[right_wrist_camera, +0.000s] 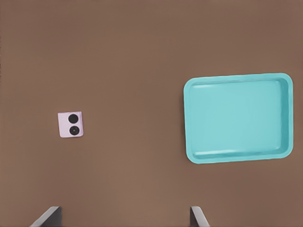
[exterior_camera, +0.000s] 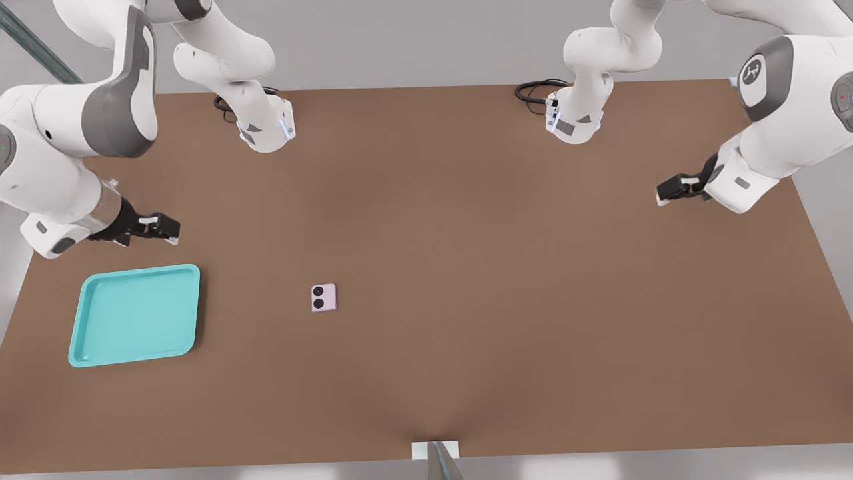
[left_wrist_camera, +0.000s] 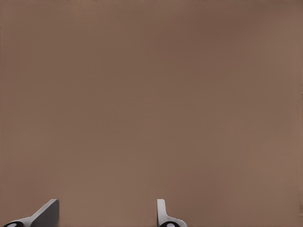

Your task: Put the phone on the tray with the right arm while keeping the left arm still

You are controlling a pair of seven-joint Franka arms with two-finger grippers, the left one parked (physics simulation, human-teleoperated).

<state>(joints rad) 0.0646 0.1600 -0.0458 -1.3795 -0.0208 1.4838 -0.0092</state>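
Turquoise tray (exterior_camera: 133, 315) lies flat on the brown table (exterior_camera: 466, 267) at the lower left of the front view, and nothing rests in it. Your pale pink phone (exterior_camera: 323, 297) sits flat on the table left of centre in that view, on the front view's right of the tray and well apart from it, its two black lenses facing up. It touches neither the tray nor any finger.

Your working arm (exterior_camera: 60, 153) enters from the upper left of the front view. Its gripper (exterior_camera: 166, 229) hangs over bare table just above the tray's upper edge in that frame — nearer the tray than the phone. The right wrist view shows both fingertips (right_wrist_camera: 47, 217) spread wide with only table between them, so the jaws stand apart and carry nothing.

The same wrist view takes in the tray (right_wrist_camera: 239, 118) and the phone (right_wrist_camera: 71, 124) together — both unobstructed, clear table separating them.

Black cables (exterior_camera: 536, 90) curl beside the arm bases at the table's far edge.
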